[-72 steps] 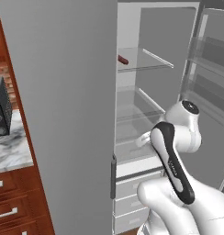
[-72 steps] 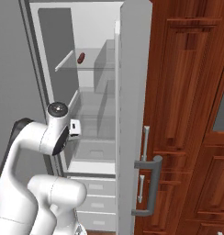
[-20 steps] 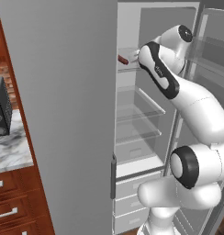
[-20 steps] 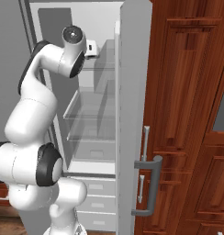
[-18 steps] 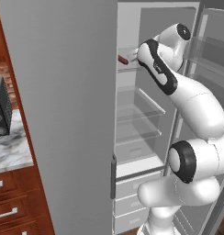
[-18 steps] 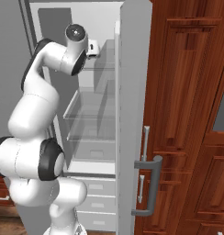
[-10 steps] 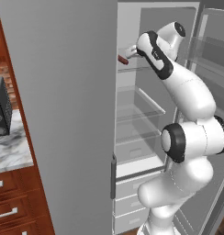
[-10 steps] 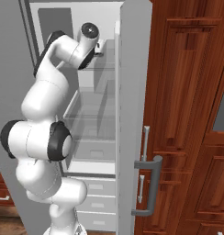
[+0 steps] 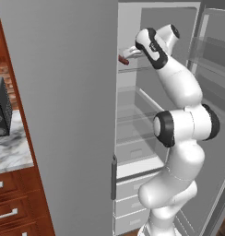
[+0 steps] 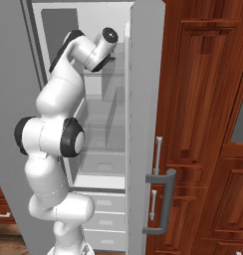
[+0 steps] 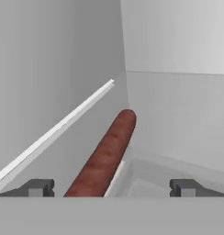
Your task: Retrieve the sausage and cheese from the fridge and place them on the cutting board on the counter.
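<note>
Grey fridge [image 9: 63, 92] interior: my end effector [image 11: 111, 187], fingers spread wide and holding nothing, faces the sausage [image 11: 104, 156] lying lengthwise on a glass shelf [image 9: 133, 70]. I should centre it between the fingertips, advance further, then close.

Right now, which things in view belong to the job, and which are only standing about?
Job:
- sausage, on an upper fridge shelf
- fridge, door open
- counter
- gripper, open short of the sausage

Standing about:
- microwave
- wooden cabinets
</note>
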Controlling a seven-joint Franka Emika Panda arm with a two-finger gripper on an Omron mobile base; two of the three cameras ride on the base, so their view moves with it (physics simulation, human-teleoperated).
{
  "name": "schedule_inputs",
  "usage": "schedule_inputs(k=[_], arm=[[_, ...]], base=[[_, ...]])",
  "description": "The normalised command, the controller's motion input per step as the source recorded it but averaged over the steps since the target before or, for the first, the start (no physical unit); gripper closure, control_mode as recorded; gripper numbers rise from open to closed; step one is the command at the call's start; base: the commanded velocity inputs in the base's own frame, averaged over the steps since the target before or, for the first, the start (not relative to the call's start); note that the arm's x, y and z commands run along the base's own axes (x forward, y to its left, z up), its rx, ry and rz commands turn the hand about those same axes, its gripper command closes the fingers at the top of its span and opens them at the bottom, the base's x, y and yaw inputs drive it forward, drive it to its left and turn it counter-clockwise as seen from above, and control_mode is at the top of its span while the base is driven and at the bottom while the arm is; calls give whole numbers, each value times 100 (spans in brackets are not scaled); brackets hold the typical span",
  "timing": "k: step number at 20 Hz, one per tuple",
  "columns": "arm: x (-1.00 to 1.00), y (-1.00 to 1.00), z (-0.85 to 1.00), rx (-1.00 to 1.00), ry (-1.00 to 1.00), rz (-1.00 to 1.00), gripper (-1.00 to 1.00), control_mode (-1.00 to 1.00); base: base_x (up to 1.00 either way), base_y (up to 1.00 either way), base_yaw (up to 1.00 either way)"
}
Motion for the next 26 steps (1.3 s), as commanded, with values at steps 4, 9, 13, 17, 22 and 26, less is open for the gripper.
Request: schedule_inputs(k=[4,9,13,17,22,26], arm=[[51,15,-9,0,0,8,-100,-100],[58,19,-11,-2,8,2,-100,-100],[59,15,-6,-3,3,0,-100,-100],[34,8,-14,-12,10,0,-100,-100],[2,3,-37,-18,4,0,-100,-100],[-4,3,-45,-16,0,0,-100,-100]], base=[[0,0,0],[0,0,0],[0,0,0],[0,0,0],[0,0,0],[0,0,0]])
